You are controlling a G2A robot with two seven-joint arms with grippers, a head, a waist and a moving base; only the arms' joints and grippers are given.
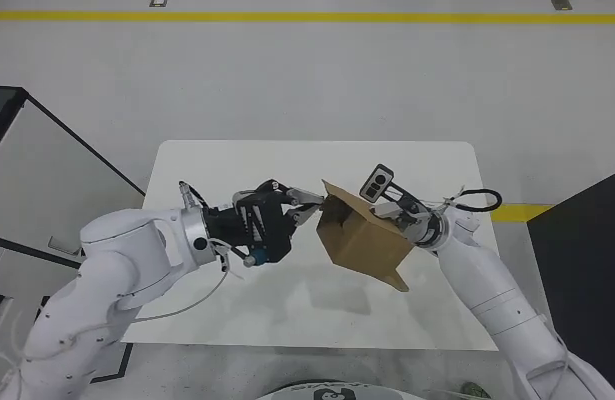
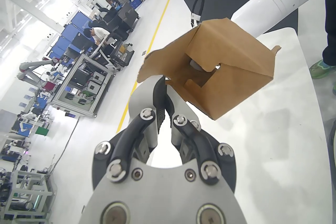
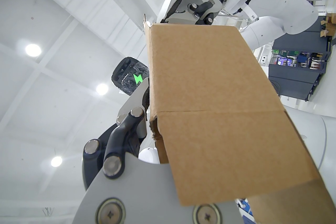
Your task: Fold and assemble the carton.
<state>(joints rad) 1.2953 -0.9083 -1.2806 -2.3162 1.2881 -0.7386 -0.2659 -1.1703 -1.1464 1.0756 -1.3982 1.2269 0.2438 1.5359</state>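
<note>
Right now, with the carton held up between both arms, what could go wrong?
1. The left pincer grips only the edge of one flap; a pull could tear it or let it slip out.
2. The carton hangs above the table, held by the right pincer on one wall; if that grip shifts, it may twist or drop.

Hiding the far finger of the right gripper (image 3: pixel 150 100) behind the wall of the carton (image 3: pixel 215 104) in the right wrist view. Cutting off the carton's near corner at the picture's edge. Covering the same gripper with the carton in the top view. Partly hiding the tips of the left gripper (image 2: pixel 162 88) behind the flap (image 2: pixel 152 64). Glimpsing a grey part (image 2: pixel 195 64) through the carton's opening, too hidden for telling what.
</note>
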